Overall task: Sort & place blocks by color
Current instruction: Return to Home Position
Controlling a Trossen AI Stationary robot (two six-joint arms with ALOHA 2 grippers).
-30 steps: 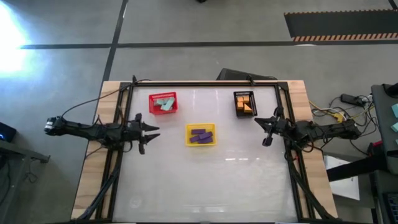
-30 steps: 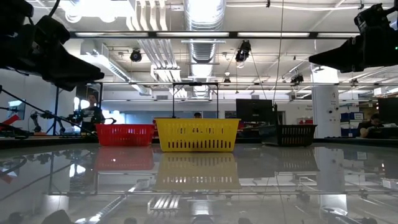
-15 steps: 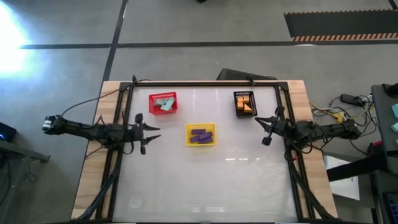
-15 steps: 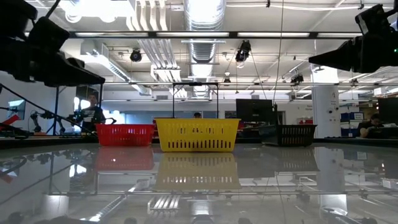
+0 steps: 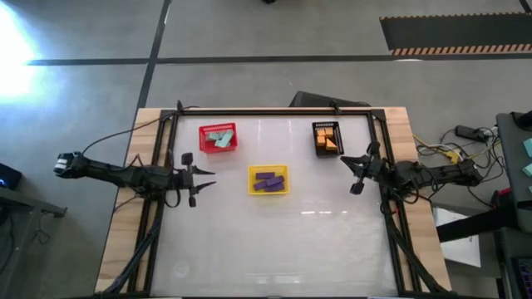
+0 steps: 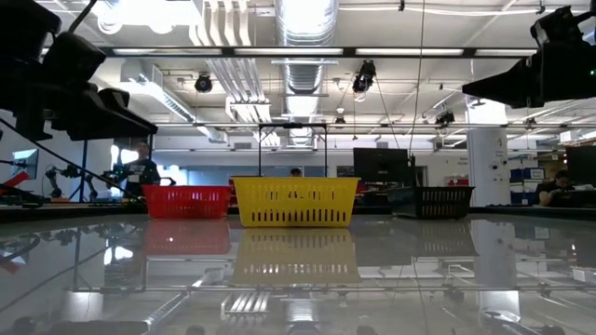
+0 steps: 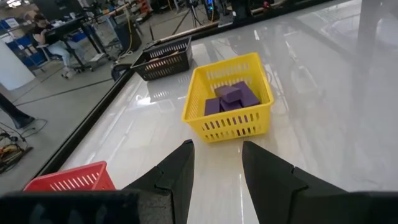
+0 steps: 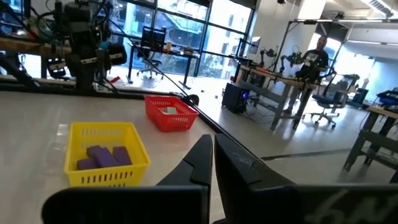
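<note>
Nearest me, the front stretch of the glossy white bench mirrors the ceiling lights. Further in, I have both arms held level above the bench's 2 side edges, each pointing inward. The left claw hangs over the left side, its 2 dark fingers spread with a clear gap between them and empty. The right claw hangs over the right side with its fingers pressed together, gripping nothing.

Between the 2 claws, near the middle of the bench, sits the yellow mesh basket, with the purple blocks lying inside it. Beyond it, toward the far edge, the red mesh basket stands on the left with the teal-green blocks in it. The black mesh basket stands on the right, holding the orange blocks. The 3 baskets stand well apart from one another.

Past the bench, in the low view, a person stands in the room behind the red basket.
</note>
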